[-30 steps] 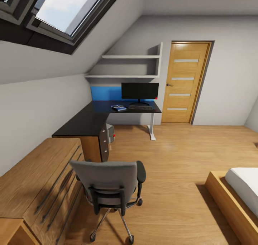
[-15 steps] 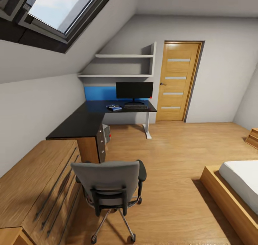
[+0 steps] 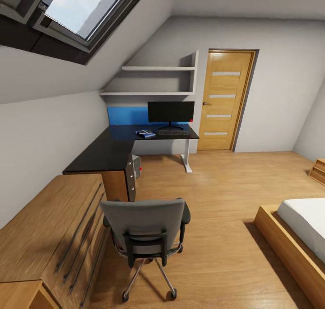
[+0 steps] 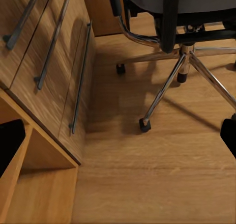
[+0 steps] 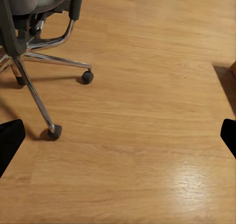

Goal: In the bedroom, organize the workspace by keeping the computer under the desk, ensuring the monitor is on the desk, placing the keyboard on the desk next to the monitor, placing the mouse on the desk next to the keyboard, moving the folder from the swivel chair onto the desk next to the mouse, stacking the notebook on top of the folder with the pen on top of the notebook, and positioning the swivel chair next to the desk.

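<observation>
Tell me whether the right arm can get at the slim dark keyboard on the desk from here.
Probably not. The slim dark keyboard lies on the far end of the black-topped desk, across open wooden floor, and the grey swivel chair stands between. The robot would need to drive closer.

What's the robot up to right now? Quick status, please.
Both pincers wide open, holding nothing. Swivel chair just ahead, back toward the camera, away from the desk. Monitor and keyboard on desk. Bare floor between chair and desk.
</observation>
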### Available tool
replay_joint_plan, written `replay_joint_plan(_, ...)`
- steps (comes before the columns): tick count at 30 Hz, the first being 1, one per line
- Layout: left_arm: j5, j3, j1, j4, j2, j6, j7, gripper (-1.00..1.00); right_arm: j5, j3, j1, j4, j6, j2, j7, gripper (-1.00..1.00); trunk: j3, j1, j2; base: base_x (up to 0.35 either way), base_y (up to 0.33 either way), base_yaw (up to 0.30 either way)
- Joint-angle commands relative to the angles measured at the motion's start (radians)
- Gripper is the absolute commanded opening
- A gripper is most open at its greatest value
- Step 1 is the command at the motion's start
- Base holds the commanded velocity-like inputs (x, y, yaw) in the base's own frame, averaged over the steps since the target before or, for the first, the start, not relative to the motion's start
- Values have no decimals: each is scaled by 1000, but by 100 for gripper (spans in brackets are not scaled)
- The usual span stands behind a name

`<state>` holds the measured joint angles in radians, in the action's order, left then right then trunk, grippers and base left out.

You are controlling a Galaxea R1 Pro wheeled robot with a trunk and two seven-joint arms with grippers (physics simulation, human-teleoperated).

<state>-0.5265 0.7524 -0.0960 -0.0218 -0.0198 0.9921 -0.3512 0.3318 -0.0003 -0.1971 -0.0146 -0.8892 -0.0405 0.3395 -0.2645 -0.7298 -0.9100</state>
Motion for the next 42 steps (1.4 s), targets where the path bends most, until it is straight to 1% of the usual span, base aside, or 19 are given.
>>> replay_joint_plan(1, -5, 9, -1, 0, 0, 2, -6, 100, 10, 0, -1, 1, 0, 0, 10, 100, -1, 0, -1, -20, 29, -1)
replay_joint_plan(6, -5, 9, -1, 0, 0, 1, -6, 100, 10, 0, -1, 1, -1, 0, 10, 100, -2, 0, -1, -90, 14, 0)
replay_joint_plan(18, -4, 9, -1, 0, 0, 0, -6, 100, 10, 0, -1, 2, 0, -1, 11, 100, -2, 0, -1, -255, 2, 0)
replay_joint_plan(28, -4, 10, -1, 0, 0, 0, -6, 100, 11, 2, -1, 2, 0, -1, 11, 100, -2, 0, -1, -54, 0, 0)
replay_joint_plan(34, -4, 10, -1, 0, 0, -3, -5, 100, 12, 2, -1, 2, 0, 0, 10, 100, -2, 0, -1, -172, 0, 0)
replay_joint_plan(42, -4, 10, -1, 0, 0, -3, -6, 100, 12, 2, -1, 2, 0, 0, 10, 100, -2, 0, -1, -40, 0, 0)
